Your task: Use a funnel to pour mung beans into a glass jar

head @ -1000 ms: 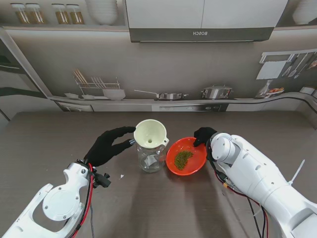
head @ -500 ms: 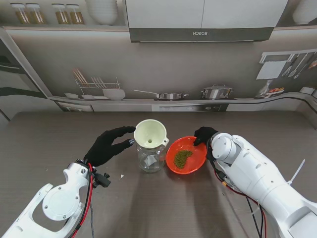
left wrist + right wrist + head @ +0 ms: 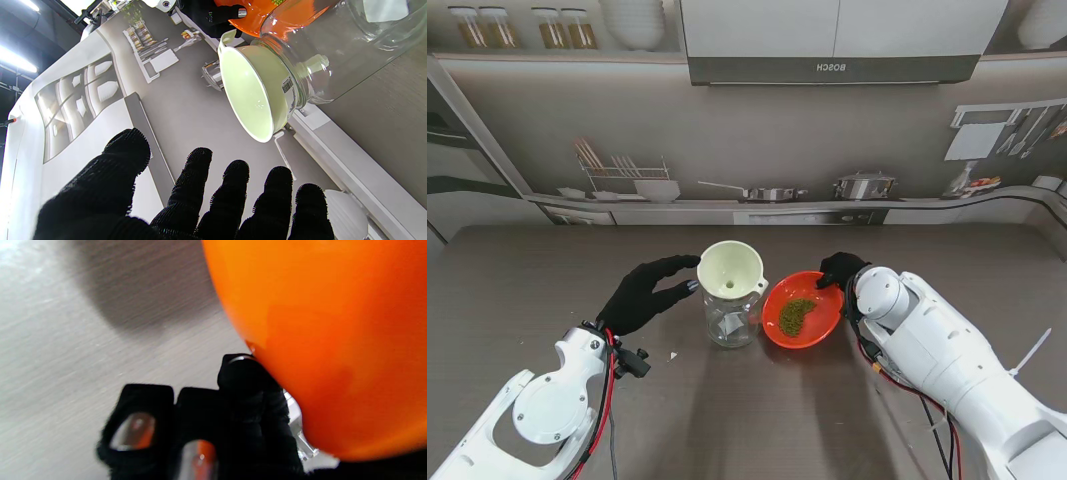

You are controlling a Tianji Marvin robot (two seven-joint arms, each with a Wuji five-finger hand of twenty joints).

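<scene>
Mung beans sit in the orange bowl, gripped at its rim by the right robot hand beside the funnel on the glass jar. Left robot hand is open, holding nothing. Tip too fast, and beans could spill over the funnel.

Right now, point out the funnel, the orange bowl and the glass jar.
funnel (image 3: 730, 268): stand view, inner cone wall.
orange bowl (image 3: 777, 297): stand view, bare inner wall beside the beans.
glass jar (image 3: 728, 328): stand view, clear side wall under the funnel.
</scene>
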